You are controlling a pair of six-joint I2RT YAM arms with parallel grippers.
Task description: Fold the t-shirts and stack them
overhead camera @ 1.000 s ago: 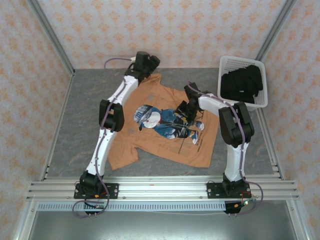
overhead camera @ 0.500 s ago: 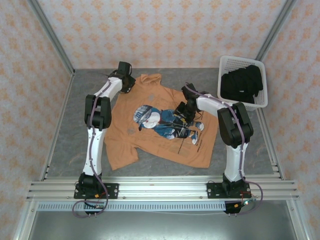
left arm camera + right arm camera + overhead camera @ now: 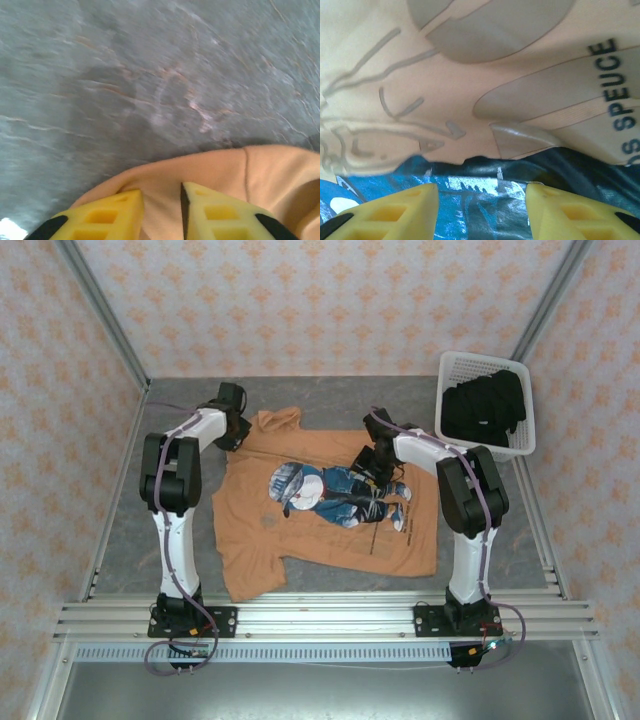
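Note:
The orange-tan t-shirt (image 3: pixel 320 530) lies spread, print up, on the grey table. At its far left corner, my left gripper (image 3: pixel 233 428) is opening at a fold of the shirt's edge (image 3: pixel 225 170), with cloth between the yellow fingers (image 3: pixel 107 215). My right gripper (image 3: pixel 372 462) sits low over the blue cartoon print (image 3: pixel 470 200), its jaws wide apart, nothing held; dark lettering (image 3: pixel 620 100) shows beside it. Black t-shirts (image 3: pixel 485 405) are piled in the basket at the far right.
The white lattice basket (image 3: pixel 450 365) stands at the far right corner of the table. Bare grey tabletop (image 3: pixel 150 510) lies left of the shirt. Patterned walls enclose the table on three sides, and a metal rail (image 3: pixel 320 615) runs along the near edge.
My left arm has swung to the left with the shirt's edge in its grip. The shirt has slid and turned toward the near edge. The right gripper has hardly moved.

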